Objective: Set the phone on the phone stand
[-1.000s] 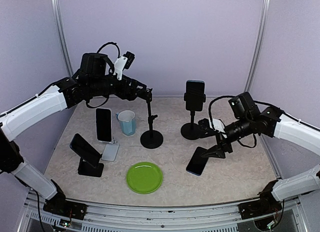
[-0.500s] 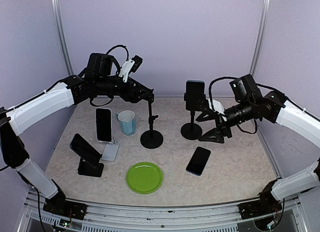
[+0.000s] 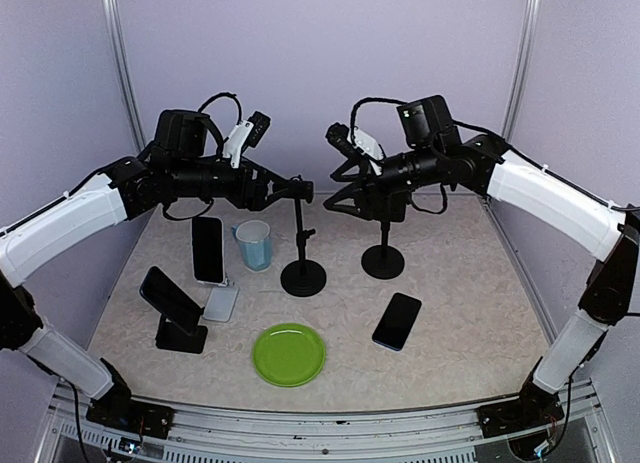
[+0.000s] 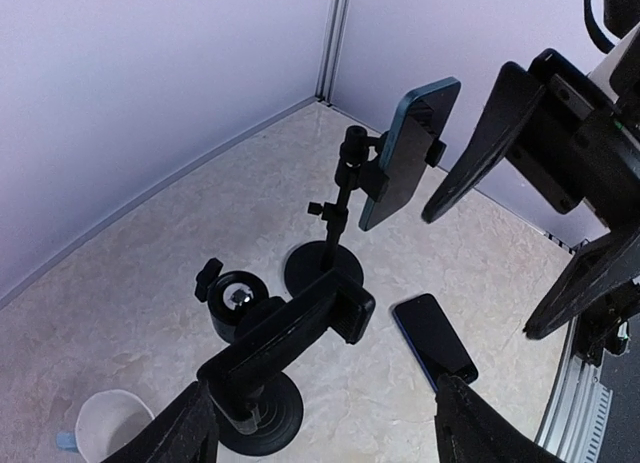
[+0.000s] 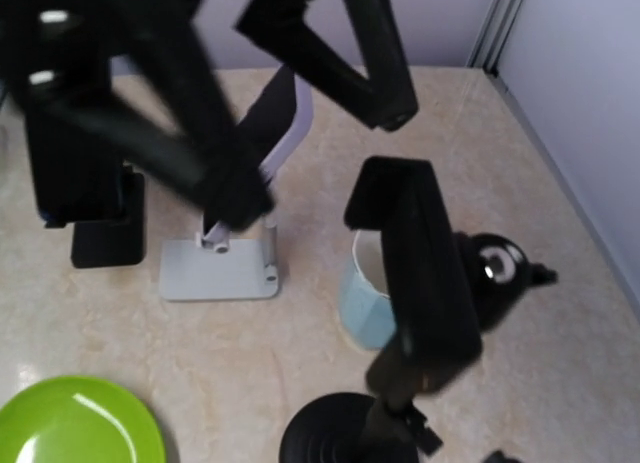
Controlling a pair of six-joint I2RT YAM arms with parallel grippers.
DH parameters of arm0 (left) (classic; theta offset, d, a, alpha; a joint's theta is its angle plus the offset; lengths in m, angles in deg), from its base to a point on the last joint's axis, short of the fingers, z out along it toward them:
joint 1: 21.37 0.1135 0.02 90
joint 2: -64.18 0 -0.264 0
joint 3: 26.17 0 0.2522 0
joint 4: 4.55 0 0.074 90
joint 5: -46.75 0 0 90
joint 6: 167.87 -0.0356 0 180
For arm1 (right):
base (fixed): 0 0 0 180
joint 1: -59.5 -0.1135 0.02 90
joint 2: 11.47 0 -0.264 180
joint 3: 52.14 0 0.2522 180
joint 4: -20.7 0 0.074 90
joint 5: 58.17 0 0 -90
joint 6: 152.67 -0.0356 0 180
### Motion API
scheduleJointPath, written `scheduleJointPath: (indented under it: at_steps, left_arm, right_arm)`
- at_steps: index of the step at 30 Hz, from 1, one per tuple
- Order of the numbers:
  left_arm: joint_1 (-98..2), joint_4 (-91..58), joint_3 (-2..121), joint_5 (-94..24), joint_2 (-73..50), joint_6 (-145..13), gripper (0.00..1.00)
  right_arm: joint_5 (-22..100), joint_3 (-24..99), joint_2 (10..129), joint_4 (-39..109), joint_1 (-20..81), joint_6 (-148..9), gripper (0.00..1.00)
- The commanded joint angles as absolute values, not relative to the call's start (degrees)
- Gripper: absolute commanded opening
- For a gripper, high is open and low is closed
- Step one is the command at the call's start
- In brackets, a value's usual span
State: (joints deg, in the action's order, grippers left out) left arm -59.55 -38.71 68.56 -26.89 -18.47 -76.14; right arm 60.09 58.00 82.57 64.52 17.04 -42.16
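Right arm (image 3: 540,188) swung up, far-left, off the phone (image 3: 398,321), which lies flat near-right.
Both grippers part open, empty: left gripper (image 3: 300,190) straddles empty phone stand (image 3: 303,277) clamp (image 4: 290,333), right gripper (image 3: 338,198) beside. Steady clamp first, then fetch phone.

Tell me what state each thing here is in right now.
Left fingers: open, holding nothing.
Right fingers: open, holding nothing.
Middle tall stand: upright, empty.
Right tall stand: upright, holding a clamped phone.
Phone on table: lying flat, screen dark.
White stand: holding an upright phone.
Low black stand: holding a tilted phone.
Cup: upright.
Plate: empty.
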Motion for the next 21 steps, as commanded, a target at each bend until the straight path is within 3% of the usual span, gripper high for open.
scheduleJointPath:
  at_steps: [1,12,21]
  left_arm:
    - [-60.1,-37.2,66.6,-29.1,-16.5,-74.2,0.73]
    - [-62.9,-36.0,60.1,-34.0,-8.0,-71.7,0.72]
    - [-65.7,-33.9,52.8,-37.5,-2.1,-68.9,0.72]
  right_arm:
    - [55.2,62.5,87.0,61.8,16.0,-44.5,0.71]
    - [57.2,68.7,95.0,60.9,15.9,-46.9,0.67]
    - [60.8,71.4,97.5,62.2,15.9,-48.0,0.41]
